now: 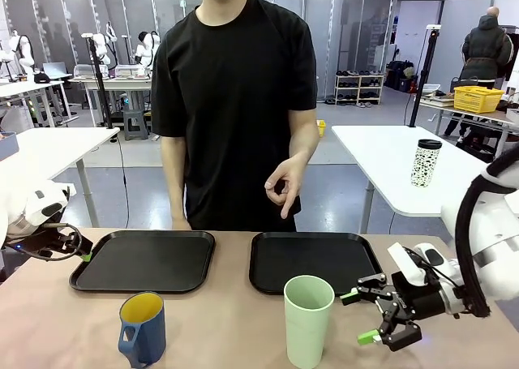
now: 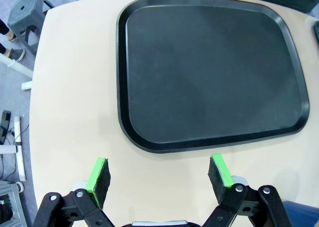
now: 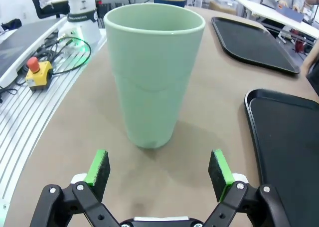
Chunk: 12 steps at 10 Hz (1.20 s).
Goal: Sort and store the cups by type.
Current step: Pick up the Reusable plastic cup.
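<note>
Tumbler (image 1: pixel 308 324) base (perhaps mug (image 1: pixel 143 330) too) in frame

Bright, even indoor light from overhead, no harsh glare. Mint-green tumbler (image 3: pixel 154 77) drops a soft shadow on the tabletop (image 3: pixel 65 137) just ahead of the right claw (image 3: pixel 159 168). Black tray (image 2: pixel 209 72) ahead of the left claw (image 2: pixel 159 173) reads matte, faint sheen. Wrist views bend the tabletop edge; front view sharp, far room slightly soft.

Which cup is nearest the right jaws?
The mint-green tumbler, upright just ahead of the open right jaws. The blue mug stands farther off, toward the robot's left.
</note>
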Available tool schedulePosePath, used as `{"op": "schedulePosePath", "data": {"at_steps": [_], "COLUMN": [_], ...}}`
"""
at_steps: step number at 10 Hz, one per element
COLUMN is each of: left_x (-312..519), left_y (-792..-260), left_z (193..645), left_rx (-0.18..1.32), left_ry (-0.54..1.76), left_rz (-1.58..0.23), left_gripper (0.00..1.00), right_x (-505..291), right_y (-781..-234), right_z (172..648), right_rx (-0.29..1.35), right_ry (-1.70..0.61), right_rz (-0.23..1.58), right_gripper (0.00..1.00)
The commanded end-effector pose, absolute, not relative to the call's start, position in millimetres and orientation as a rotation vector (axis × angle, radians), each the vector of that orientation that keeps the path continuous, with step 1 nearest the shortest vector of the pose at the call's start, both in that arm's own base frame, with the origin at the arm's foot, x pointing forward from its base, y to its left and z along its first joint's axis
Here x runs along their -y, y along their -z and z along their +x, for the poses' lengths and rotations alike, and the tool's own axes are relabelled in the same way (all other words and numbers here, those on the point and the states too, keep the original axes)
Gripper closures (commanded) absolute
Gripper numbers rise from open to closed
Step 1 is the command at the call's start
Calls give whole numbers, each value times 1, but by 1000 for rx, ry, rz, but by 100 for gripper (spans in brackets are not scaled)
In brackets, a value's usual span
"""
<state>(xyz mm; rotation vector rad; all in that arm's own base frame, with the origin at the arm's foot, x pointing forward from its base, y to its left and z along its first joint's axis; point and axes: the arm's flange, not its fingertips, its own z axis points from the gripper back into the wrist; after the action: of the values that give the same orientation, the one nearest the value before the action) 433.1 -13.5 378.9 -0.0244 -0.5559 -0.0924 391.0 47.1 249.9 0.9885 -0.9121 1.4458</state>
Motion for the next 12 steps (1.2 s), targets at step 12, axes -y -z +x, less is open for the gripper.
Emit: {"op": "schedulePosePath", "data": {"at_steps": [12], "left_x": [12], "left_y": [-379], "left_z": [433], "left_rx": [558], "left_ry": [90], "left_rz": [-24], "left_gripper": [0], "right_x": [-98], "right_y": [-216], "right_z": [405], "right_rx": [901], "right_ry": [-1570], "right_rz": [1160], "right_gripper": [0]}}
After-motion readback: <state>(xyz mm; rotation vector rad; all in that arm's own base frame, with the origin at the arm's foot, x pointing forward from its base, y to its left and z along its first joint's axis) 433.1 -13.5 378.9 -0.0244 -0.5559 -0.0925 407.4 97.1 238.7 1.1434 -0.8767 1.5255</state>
